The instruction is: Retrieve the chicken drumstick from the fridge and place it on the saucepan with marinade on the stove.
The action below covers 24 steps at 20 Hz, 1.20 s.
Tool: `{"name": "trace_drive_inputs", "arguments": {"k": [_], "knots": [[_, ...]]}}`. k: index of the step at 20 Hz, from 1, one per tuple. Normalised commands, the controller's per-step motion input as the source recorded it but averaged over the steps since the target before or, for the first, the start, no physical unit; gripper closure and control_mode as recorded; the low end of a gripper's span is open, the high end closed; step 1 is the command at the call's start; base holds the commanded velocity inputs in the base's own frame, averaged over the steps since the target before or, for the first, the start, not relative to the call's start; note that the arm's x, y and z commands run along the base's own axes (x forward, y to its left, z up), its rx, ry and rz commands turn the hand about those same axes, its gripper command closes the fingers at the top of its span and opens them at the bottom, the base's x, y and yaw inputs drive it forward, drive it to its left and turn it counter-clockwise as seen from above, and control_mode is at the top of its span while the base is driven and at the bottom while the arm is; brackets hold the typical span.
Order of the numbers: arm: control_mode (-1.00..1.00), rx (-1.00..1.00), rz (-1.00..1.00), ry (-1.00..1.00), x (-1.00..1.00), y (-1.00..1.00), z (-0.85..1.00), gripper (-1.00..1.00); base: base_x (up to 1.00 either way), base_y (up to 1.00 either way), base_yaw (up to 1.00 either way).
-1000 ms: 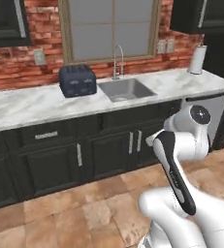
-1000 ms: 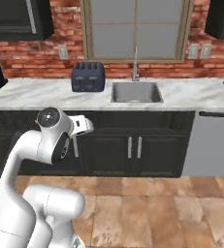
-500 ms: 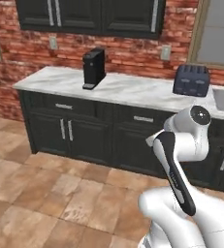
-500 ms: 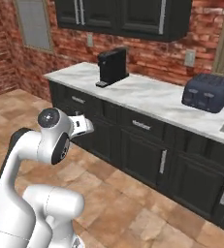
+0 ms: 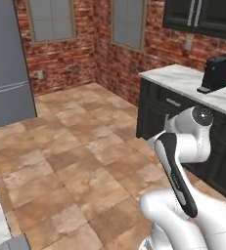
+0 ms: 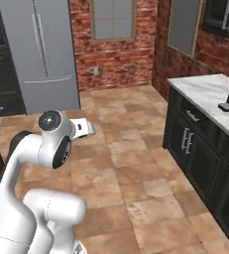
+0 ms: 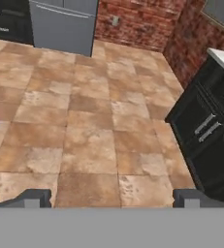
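**Arm folded over open floor, fridge shut across the room**

The terracotta tiled floor is taking up most of the scene and is running unbroken from the base to the far red brick wall, where two grey framed windows are sitting. In the left base view the same brick wall is turning a corner behind the counter.

The tall grey French-door fridge is standing against the brick wall, well apart from the arm. Its doors are sitting closed, with the long curved handles meeting at the centre seam and the bottom drawer flush. The fridge is also showing at the left edge of the left base view, and its lower part is appearing at the top of the hand view. Its interior is hidden, so the contents cannot be told.

A run of dark lower cabinets with a pale marble countertop is lining the right side of the room. A small black box-shaped appliance is resting on that countertop.

The white arm is holding folded above the base, with its hand pointing out over bare tiles. The two-finger gripper is looking down at the floor; its dark fingertips are standing wide apart at opposite sides of the hand view, with nothing between them.
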Motion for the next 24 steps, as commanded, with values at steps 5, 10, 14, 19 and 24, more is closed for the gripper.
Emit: {"name": "trace_drive_inputs", "arguments": {"k": [5,10,14,19,24], "knots": [[1.0,0.0,0.0,0.0,0.0,0.0,0.0,-1.0,0.51,0.09,0.65],[1.0,0.0,0.0,0.0,0.0,0.0,0.0,-1.0,1.0,0.12,0.08],[1.0,0.0,0.0,0.0,0.0,0.0,0.0,-1.0,1.0,0.15,0.04],[1.0,0.0,0.0,0.0,0.0,0.0,0.0,-1.0,1.0,0.19,0.0],[1.0,0.0,0.0,0.0,0.0,0.0,0.0,-1.0,1.0,0.2,0.0]]}}
